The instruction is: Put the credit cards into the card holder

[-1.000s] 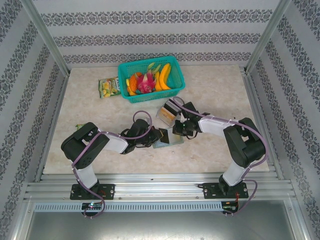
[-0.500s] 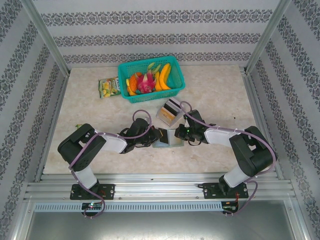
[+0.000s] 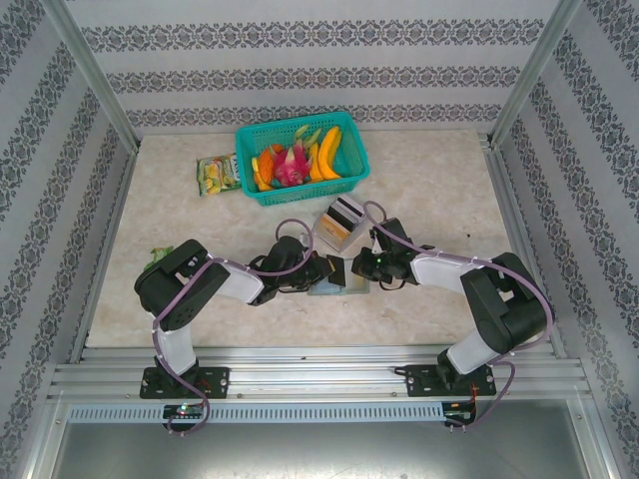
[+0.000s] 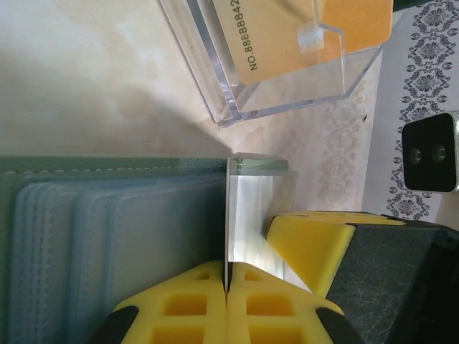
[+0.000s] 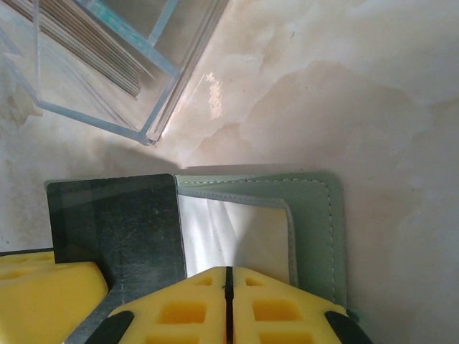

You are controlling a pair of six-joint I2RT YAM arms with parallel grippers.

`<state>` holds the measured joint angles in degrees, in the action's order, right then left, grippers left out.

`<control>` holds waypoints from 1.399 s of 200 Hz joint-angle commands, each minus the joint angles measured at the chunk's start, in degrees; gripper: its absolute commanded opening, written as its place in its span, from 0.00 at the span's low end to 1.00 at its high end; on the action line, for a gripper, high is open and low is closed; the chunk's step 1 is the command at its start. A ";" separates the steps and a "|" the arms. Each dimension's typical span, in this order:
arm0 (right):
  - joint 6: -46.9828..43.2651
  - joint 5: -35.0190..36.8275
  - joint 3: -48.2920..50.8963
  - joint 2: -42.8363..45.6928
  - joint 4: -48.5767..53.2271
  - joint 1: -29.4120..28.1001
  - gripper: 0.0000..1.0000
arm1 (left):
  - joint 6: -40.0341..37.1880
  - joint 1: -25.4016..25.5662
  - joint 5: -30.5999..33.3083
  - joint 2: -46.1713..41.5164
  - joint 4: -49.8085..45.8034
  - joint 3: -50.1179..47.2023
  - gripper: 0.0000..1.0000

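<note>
The card holder [image 3: 345,287] lies open on the table between both grippers; its grey-green leather [image 5: 315,222] and clear slot pockets [image 4: 107,236] are in plain sight. My left gripper [image 3: 321,269] [image 4: 226,283] is shut on a dark credit card [image 3: 333,268] [image 5: 118,229], seen edge-on [image 4: 227,208] and standing upright at the wallet's inner fold. My right gripper [image 3: 361,267] [image 5: 228,276] is shut, its tips resting on the wallet's white inner pocket. More credit cards stand in a clear plastic box [image 3: 337,225], among them an orange one [image 4: 344,29].
The clear box [image 5: 158,122] stands just behind the wallet, close to both grippers. A teal basket [image 3: 305,190] of fruit stands at the back centre, with a yellow-green snack packet [image 3: 218,175] to its left. Metal rails run along the table's sides.
My right gripper has shifted slightly right, still low at the wallet. The left gripper with the dark card has shifted slightly right.
</note>
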<state>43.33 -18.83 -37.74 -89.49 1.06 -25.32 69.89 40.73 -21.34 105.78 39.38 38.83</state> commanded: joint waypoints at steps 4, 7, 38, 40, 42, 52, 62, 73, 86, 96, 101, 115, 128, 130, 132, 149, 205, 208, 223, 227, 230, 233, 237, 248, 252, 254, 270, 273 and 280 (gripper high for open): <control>-1.51 2.06 0.43 0.04 6.94 1.16 0.12 | -0.40 1.02 -0.63 0.22 -2.51 -1.44 0.07; -1.57 2.25 0.37 0.36 7.01 1.23 0.12 | -0.45 1.02 -0.49 0.20 -2.61 -1.66 0.07; -3.05 2.44 -0.45 2.21 9.52 2.17 0.14 | -1.67 1.09 -2.81 1.07 -3.40 -0.95 0.06; -3.11 2.58 -0.42 2.35 9.65 2.20 0.13 | -1.73 1.10 -2.93 1.09 -3.35 -0.95 0.06; -3.15 2.77 -0.41 2.47 9.77 2.20 0.14 | -1.83 1.10 -3.09 1.05 -3.32 -1.06 0.06; -3.50 3.85 -0.32 2.89 10.60 2.42 0.14 | -2.33 1.06 -3.96 1.25 -3.81 -0.77 0.06; -3.81 4.30 -0.40 2.89 11.24 2.55 0.14 | -2.99 1.02 -4.57 1.15 -5.10 -0.27 0.06; -4.26 4.37 -0.58 3.00 11.51 2.60 0.15 | -2.67 1.10 -3.89 0.59 -4.86 -1.03 0.06; -4.07 4.04 -0.63 2.66 11.42 2.55 0.13 | -2.60 1.02 -4.15 0.40 -5.22 -1.13 0.06; -3.59 3.97 -0.61 2.32 11.43 2.38 0.12 | -2.60 1.02 -4.14 0.29 -5.67 -0.70 0.06; -3.36 3.74 -0.44 2.05 10.98 2.28 0.11 | -2.22 1.10 -4.14 0.26 -5.10 -0.62 0.07; -2.84 3.48 -0.15 1.52 10.49 1.87 0.09 | -1.61 1.19 -4.64 0.29 -3.98 0.10 0.07; -2.40 4.18 0.23 1.28 10.60 1.68 0.08 | -1.94 1.44 -3.94 -0.05 -6.68 1.56 0.07; -2.38 4.20 0.28 1.26 10.53 1.68 0.08 | -2.14 1.52 -3.83 -0.16 -7.14 1.70 0.07; -2.27 4.21 0.36 1.23 10.47 1.64 0.08 | -2.26 1.58 -3.65 -0.16 -7.54 1.93 0.07; -1.86 4.41 0.90 1.40 9.91 1.73 0.08 | -1.70 2.47 -1.75 -0.09 -8.42 2.37 0.07; -1.41 4.02 1.35 0.98 9.18 1.46 0.08 | 2.38 4.53 0.22 1.85 -12.63 3.68 0.07; -1.44 4.06 1.35 0.99 9.14 1.48 0.08 | 2.28 4.58 0.73 1.38 -13.41 3.52 0.07; -1.43 4.16 1.44 1.30 9.10 1.48 0.09 | 1.75 4.62 3.36 -0.52 -18.42 3.59 0.07; -1.41 4.19 1.54 1.31 9.07 1.50 0.09 | 1.62 4.65 3.84 -0.92 -19.38 3.64 0.07; -1.41 4.30 1.53 1.37 9.06 1.46 0.09 | 1.51 4.63 4.35 -1.22 -19.75 3.57 0.07; -1.41 4.38 1.53 1.38 9.08 1.50 0.09 | 1.43 4.69 4.69 -1.52 -19.89 3.52 0.07; -1.37 4.37 1.53 1.37 9.07 1.50 0.09 | 1.39 4.75 5.09 -1.84 -20.04 3.41 0.07; -1.32 4.20 1.44 1.41 9.01 1.50 0.09 | 1.56 4.93 5.84 -2.42 -21.17 3.45 0.07; -1.32 4.16 1.50 1.49 8.97 1.55 0.09 | 1.61 5.01 6.12 -2.70 -21.26 3.41 0.07; -1.30 4.22 1.45 1.51 8.98 1.51 0.09 | 1.53 5.05 6.20 -2.86 -21.22 3.33 0.07; -1.32 4.09 1.69 1.84 8.79 1.51 0.09 | 0.96 5.15 6.58 -3.73 -21.91 3.45 0.07; -1.32 4.09 1.74 1.82 8.81 1.50 0.09 | 0.87 5.15 6.59 -3.73 -22.25 3.59 0.07; -1.32 4.05 1.79 1.86 8.78 1.46 0.09 | 0.58 5.23 6.71 -3.67 -22.44 3.88 0.07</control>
<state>41.85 -17.54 -37.80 -87.05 7.46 -23.51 71.13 45.15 -17.82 102.76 25.56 42.78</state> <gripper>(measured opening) 0.088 0.071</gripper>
